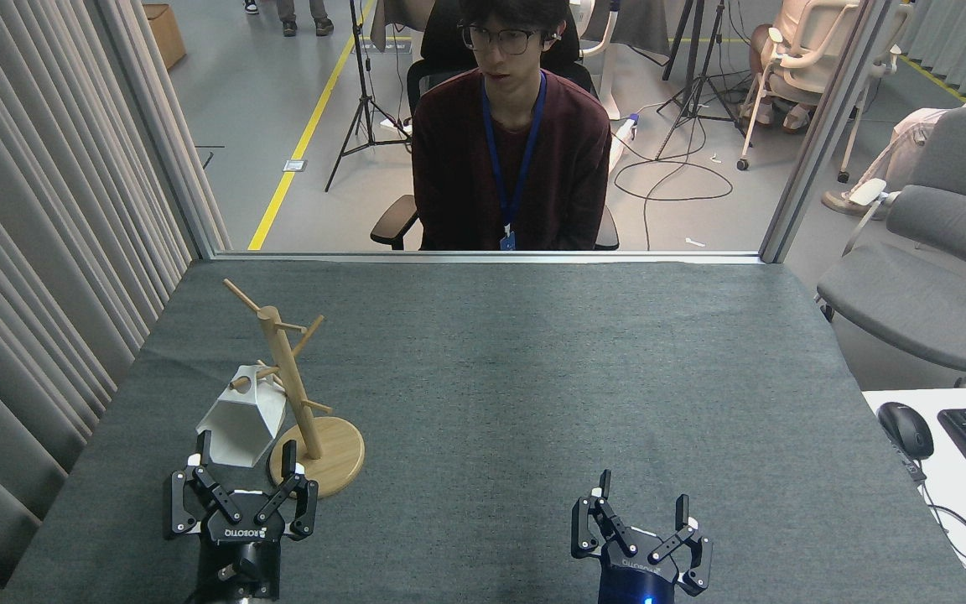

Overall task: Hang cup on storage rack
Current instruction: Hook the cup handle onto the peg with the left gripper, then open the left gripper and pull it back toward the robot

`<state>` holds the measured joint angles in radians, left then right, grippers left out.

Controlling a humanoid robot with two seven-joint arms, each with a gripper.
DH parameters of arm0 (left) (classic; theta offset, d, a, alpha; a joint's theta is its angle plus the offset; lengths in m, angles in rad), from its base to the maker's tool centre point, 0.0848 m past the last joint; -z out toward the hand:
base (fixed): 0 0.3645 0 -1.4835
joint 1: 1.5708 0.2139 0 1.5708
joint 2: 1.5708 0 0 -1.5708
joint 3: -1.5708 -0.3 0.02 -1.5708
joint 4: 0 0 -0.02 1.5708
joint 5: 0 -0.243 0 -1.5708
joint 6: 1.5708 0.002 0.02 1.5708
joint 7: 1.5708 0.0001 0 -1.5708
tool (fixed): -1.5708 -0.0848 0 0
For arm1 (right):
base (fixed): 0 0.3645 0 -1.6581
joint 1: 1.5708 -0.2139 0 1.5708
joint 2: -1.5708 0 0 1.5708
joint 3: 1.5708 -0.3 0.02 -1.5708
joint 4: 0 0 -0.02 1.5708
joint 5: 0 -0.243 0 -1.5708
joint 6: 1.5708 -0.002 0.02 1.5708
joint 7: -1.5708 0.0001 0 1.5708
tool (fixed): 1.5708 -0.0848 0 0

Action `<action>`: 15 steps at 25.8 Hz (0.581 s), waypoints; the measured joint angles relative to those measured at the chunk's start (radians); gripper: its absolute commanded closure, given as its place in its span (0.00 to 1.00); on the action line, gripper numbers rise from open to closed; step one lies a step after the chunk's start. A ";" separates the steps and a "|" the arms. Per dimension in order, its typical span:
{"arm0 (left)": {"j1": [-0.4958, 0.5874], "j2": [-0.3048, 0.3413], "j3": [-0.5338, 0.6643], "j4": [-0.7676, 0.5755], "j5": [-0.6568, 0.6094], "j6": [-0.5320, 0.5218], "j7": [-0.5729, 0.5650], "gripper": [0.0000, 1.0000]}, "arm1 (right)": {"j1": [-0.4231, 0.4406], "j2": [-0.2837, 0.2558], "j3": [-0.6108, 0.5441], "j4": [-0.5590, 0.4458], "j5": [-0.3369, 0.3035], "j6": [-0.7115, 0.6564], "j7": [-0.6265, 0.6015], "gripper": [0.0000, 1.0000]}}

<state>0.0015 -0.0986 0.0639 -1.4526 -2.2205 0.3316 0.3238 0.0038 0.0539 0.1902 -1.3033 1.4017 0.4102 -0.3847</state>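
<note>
Both black grippers, left gripper [241,470] and right gripper [641,520], have linked fingers and white ROBOTIQ lettering.

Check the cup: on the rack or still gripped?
On the rack. The cup hangs tilted from a lower peg of the storage rack; the left gripper is open below it.
</note>
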 measured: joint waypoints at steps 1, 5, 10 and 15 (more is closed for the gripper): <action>0.003 0.000 -0.001 -0.002 0.016 -0.001 0.000 0.00 | 0.000 0.000 0.000 0.000 0.000 -0.001 0.000 0.02; 0.014 0.003 -0.006 -0.040 0.106 -0.021 0.000 0.00 | 0.000 -0.003 -0.001 0.002 -0.003 -0.003 0.000 0.02; 0.056 0.017 0.023 -0.181 0.398 -0.174 -0.002 0.00 | 0.002 -0.008 -0.004 0.005 -0.006 -0.006 0.003 0.02; 0.096 0.087 0.089 -0.263 0.787 -0.467 -0.049 0.00 | 0.010 -0.014 -0.004 0.004 -0.003 -0.008 0.002 0.02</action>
<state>0.0979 -0.0114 0.1529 -1.7161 -1.4334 -0.1353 0.2744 0.0141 0.0398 0.1866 -1.2989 1.3985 0.4022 -0.3826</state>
